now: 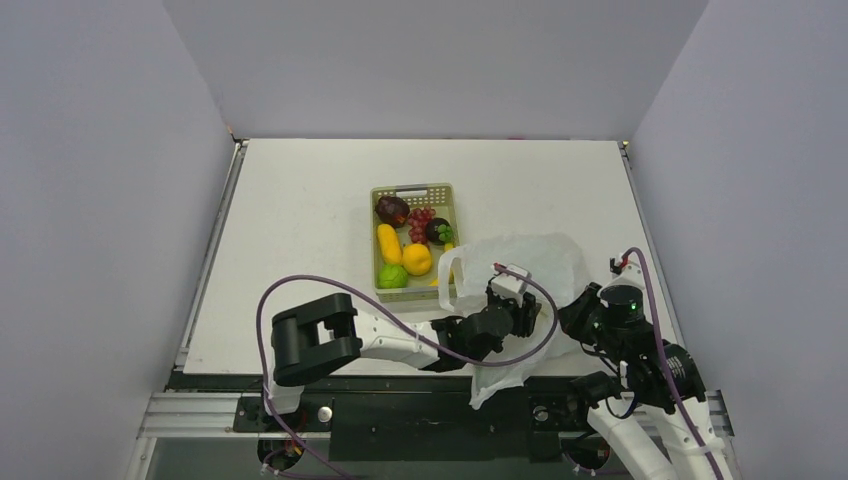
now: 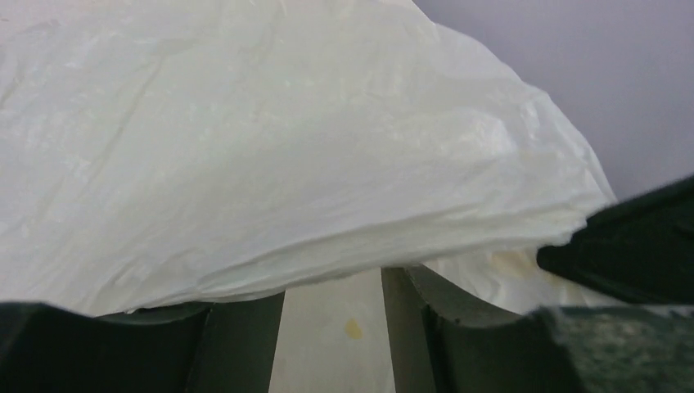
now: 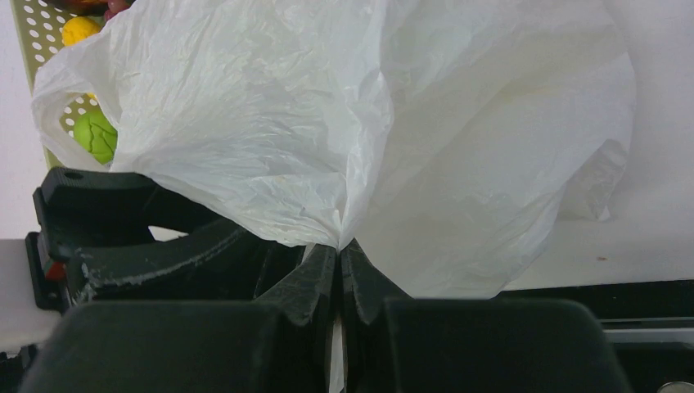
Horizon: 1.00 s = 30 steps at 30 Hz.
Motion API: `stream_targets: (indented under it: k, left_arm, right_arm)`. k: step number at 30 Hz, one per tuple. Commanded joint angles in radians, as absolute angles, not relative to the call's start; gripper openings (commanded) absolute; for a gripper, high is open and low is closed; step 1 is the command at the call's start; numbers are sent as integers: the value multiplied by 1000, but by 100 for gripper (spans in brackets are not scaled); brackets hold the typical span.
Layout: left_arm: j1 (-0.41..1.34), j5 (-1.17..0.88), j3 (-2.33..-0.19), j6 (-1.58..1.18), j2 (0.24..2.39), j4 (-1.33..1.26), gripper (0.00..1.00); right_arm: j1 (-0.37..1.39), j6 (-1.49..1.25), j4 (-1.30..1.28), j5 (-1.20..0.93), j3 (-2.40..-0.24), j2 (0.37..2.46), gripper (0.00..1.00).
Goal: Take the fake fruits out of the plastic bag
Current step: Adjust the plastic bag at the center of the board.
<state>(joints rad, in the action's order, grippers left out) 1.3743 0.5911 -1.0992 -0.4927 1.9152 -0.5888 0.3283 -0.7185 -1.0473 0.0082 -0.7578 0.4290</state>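
r fingers (image 3: 315, 282) pinching plastic bag (image 3: 245, 123), bag over near table (image 1: 300, 220) edge; l fingers (image 2: 245, 344) unclear

a robot lab test cell: bare grey walls (image 1: 100, 200) box in a white table (image 1: 300, 220), a left arm (image 1: 385, 340) and right arm (image 1: 640, 350) sit on a metal rail (image 1: 190, 412), trailing purple cables (image 1: 262, 318).

bright even light, perhaps soft close-up focus
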Motion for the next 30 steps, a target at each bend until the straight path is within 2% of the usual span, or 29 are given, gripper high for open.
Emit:
stream_targets:
  k: [1,7,12,17,20,22,24,27,30]
  left_arm:
    - [1332,662,-1170,-474,1956,-700,48]
    - [1300,696,-1235,-477,2006,-696,62]
    - [1287,733,-1260,-475,2042,-710,80]
    - [1278,710,-1264,-445,2060,-751,83]
    - [1277,692,-1238,-430,2000,-729,84]
    - [1263,651,-1191,-424,1943,-712,84]
    - [1247,629,-1156,-425,1876,-675,86]
    - [1221,572,-1129,-407,1794,-586,88]
    - [1214,552,-1099,-401,1701,-518,89]
  right_arm:
    - [328,-727,-1009,28,-805,443,0]
    - [327,-725,-1023,28,-821,455,0]
    - [328,-725,-1021,25,-821,456,0]
    - [328,-709,-1014,29,-825,474,0]
    - [328,-679,-980,13,-825,494,0]
    - [329,-646,-908,-60,-820,516,0]
    - [329,-605,-770,-229,-805,548,0]
    - [327,-567,-566,-390,-824,665,0]
    - [328,-547,-483,-559,-930,774,0]
